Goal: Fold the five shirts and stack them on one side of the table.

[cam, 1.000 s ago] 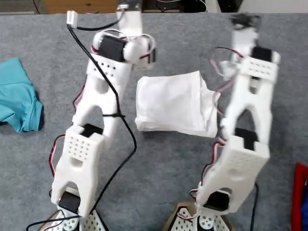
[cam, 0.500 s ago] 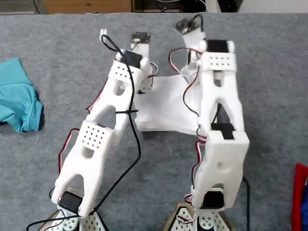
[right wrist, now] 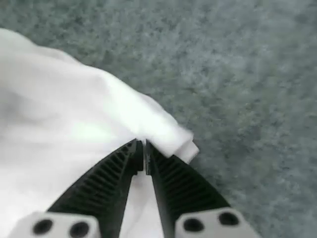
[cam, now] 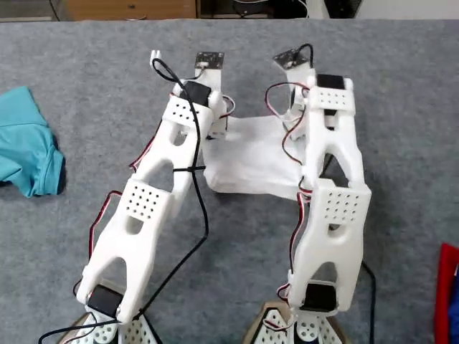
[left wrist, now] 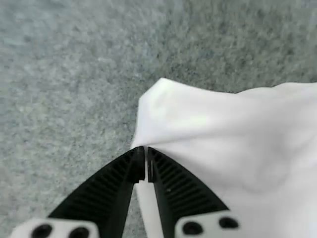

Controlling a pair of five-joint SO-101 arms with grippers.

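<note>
A folded white shirt (cam: 251, 154) lies on the grey table (cam: 86, 86), between and partly under both arms. My left gripper (left wrist: 145, 161) is shut on the shirt's (left wrist: 223, 134) edge close to a corner; in the high view it sits at the shirt's far left corner (cam: 217, 129). My right gripper (right wrist: 144, 148) is shut on the shirt's (right wrist: 74, 129) edge beside a folded corner, at the far right of the shirt (cam: 295, 118) in the high view. A crumpled teal shirt (cam: 25, 147) lies at the table's left edge.
Red and blue cloth (cam: 449, 294) shows at the right edge near the front. A wooden cabinet (cam: 129, 8) stands beyond the table's far edge. Bare grey table shows on the near side of the white shirt.
The right arm swung inward from the shirt's side, and both arms came down over its far edge. Their shut grippers are now at the white shirt's far corners.
</note>
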